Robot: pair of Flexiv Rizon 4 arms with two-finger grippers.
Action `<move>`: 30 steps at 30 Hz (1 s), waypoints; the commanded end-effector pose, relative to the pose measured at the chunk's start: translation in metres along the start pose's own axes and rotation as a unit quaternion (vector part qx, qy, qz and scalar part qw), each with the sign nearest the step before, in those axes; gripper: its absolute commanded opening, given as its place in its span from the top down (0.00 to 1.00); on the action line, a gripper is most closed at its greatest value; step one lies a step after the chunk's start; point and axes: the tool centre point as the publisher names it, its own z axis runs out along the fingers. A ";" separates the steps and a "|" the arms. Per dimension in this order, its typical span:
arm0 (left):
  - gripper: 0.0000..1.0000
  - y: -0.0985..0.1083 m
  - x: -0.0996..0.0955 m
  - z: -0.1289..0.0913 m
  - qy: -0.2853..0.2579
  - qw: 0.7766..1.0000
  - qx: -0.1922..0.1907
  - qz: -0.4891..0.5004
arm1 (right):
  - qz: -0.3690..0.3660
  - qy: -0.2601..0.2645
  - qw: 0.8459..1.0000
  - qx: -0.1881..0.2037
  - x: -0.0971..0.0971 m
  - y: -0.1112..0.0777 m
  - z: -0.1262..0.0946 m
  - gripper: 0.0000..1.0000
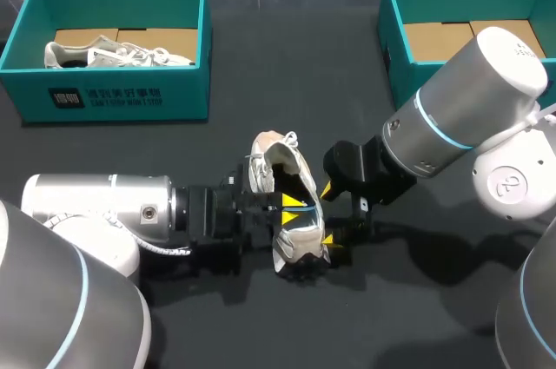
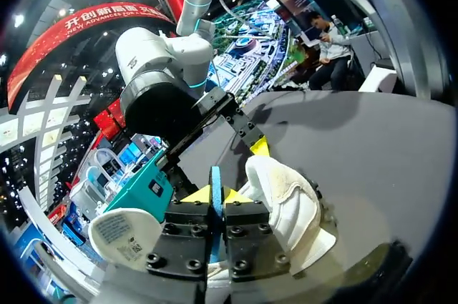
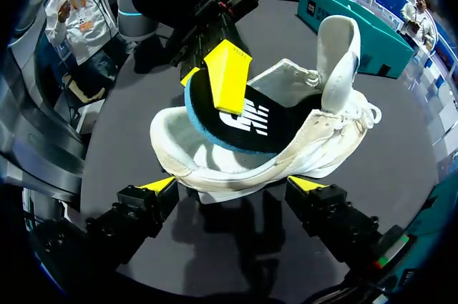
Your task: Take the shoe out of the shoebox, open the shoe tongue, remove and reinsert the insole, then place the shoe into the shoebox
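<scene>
A white shoe [image 1: 300, 243] lies on the dark table between my two grippers, its tongue [image 3: 340, 54] pulled up. Its black insole [image 3: 247, 125], edged in blue, rises partly out of the shoe's opening. My left gripper [image 1: 292, 210] comes in from the left and is shut on the insole's blue edge [image 2: 215, 182]. In the right wrist view one of its yellow fingertips [image 3: 227, 75] presses on the insole's raised end. My right gripper [image 3: 235, 185] stands open at the shoe's other side, one yellow tip near the heel and the other near the shoe's middle.
A teal shoebox [image 1: 122, 95] at the back left holds a second white shoe [image 1: 113, 55]. Another teal box [image 1: 395, 13] at the back right shows only brown card inside. Both arms crowd the table's middle.
</scene>
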 end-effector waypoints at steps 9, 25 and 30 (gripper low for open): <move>1.00 0.027 -0.004 0.016 -0.017 0.999 -0.037 -0.012 | 0.000 -0.001 1.000 0.001 0.001 0.000 0.001 0.00; 0.60 -0.004 -0.009 -0.014 -0.019 0.997 -0.006 -0.071 | 0.000 -0.001 1.000 0.001 0.001 0.000 0.001 0.00; 0.83 -0.006 -0.004 -0.011 -0.003 0.997 -0.012 -0.073 | 0.000 -0.001 1.000 0.001 0.001 0.000 0.001 0.00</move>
